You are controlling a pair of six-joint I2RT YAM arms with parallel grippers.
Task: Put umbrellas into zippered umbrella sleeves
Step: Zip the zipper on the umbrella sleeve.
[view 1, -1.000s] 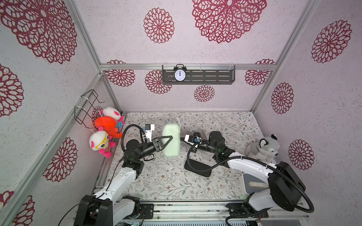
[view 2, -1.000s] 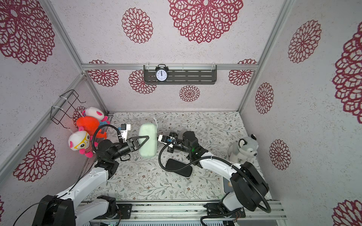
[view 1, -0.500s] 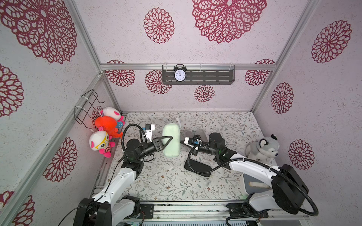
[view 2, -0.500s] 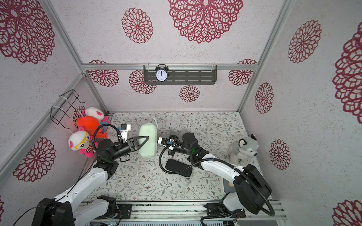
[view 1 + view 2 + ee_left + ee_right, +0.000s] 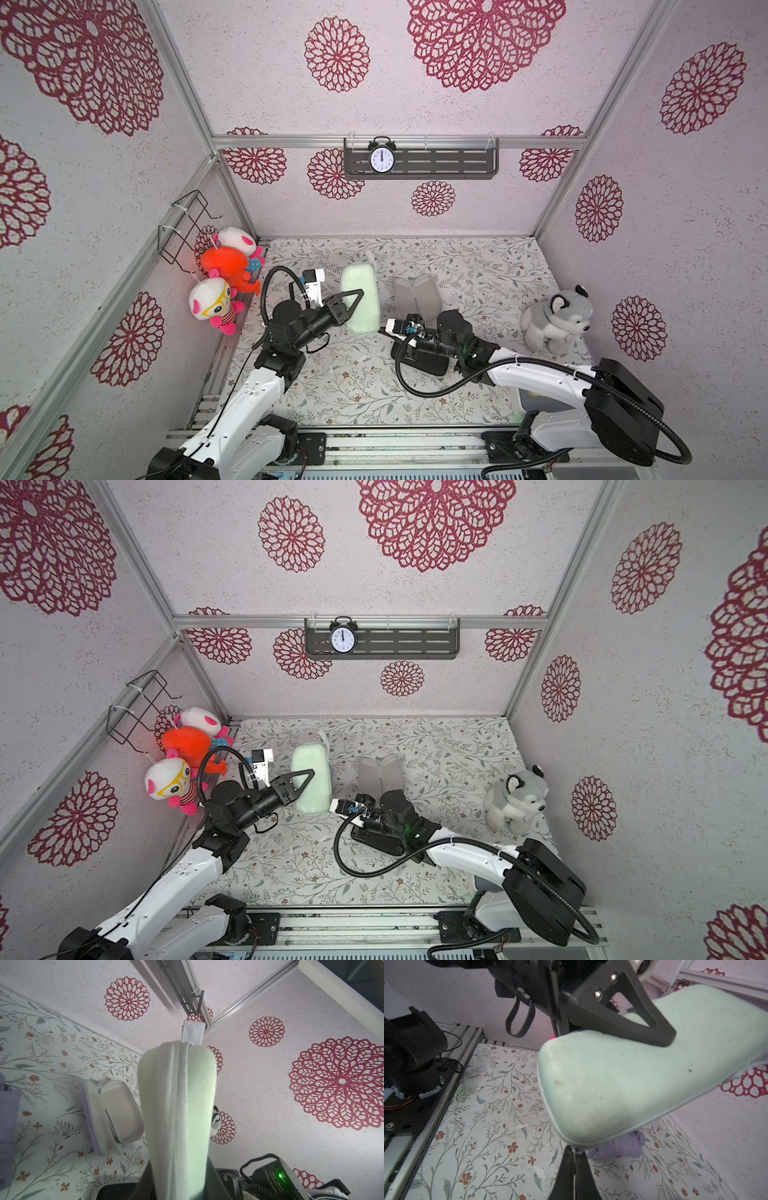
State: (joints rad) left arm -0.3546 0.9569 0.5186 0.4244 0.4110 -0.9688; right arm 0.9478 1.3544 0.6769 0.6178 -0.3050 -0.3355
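Left gripper (image 5: 358, 305) clamped the mint sleeve (image 5: 360, 282), long axis near-to-far, while right gripper (image 5: 573, 1154), pinched shut, touched its near-end zip edge from the right.

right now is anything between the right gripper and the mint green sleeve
Nothing visible. The right gripper is shut right at the seam edge of the mint green sleeve, which the left gripper holds raised. The lilac umbrella lies past it, not between.
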